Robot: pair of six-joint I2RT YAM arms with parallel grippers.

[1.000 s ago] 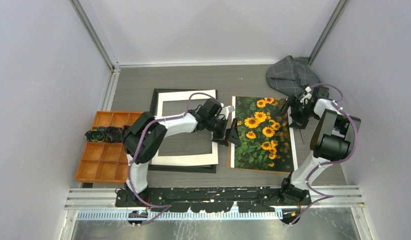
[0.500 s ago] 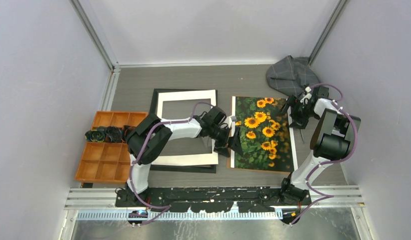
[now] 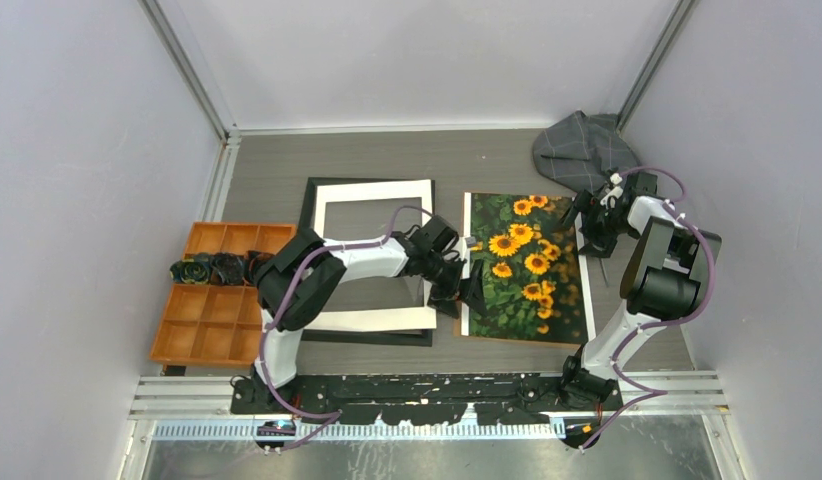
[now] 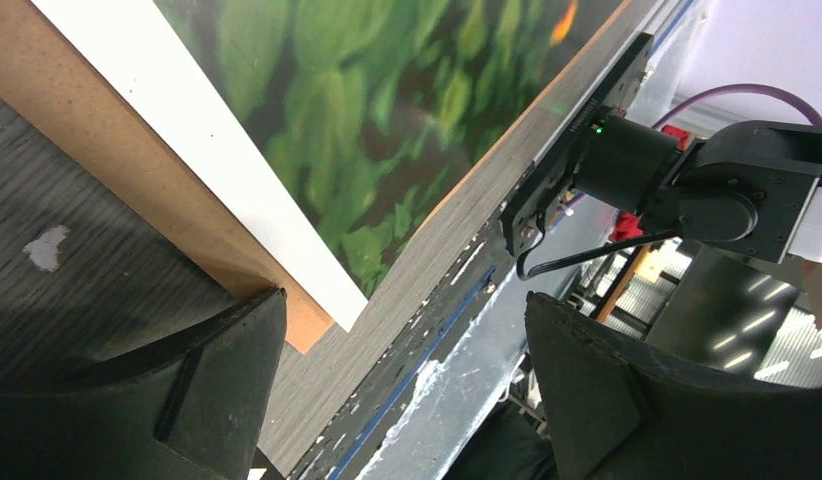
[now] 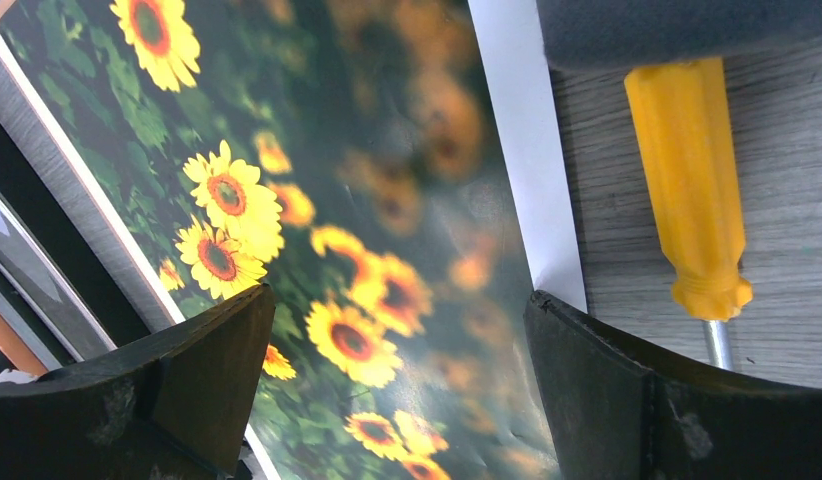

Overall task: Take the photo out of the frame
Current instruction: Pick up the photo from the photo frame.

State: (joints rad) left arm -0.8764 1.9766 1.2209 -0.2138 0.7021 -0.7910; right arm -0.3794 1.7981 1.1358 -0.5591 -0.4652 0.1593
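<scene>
The photo (image 3: 532,262) of sunflowers lies face up on a brown backing board (image 3: 517,341), right of the frame (image 3: 377,187). The frame is flat on the table, black border and white mat showing. My left gripper (image 3: 465,295) stands open at the photo's left edge near its front corner. In the left wrist view the photo (image 4: 387,120) and board (image 4: 137,170) lie ahead of the left gripper (image 4: 407,400), nothing between the fingers. My right gripper (image 3: 592,225) hangs open over the photo's right margin. In the right wrist view the right gripper (image 5: 397,390) straddles the photo (image 5: 367,200).
An orange compartment tray (image 3: 202,335) with dark items (image 3: 212,268) sits at the left. A grey cloth (image 3: 582,148) lies at the back right. A yellow-handled screwdriver (image 5: 687,180) rests beside the photo's right margin. The metal rail (image 3: 427,390) runs along the near edge.
My left gripper has slid along the photo's left edge toward the near corner, its jaws narrowing slightly. The right arm has not moved.
</scene>
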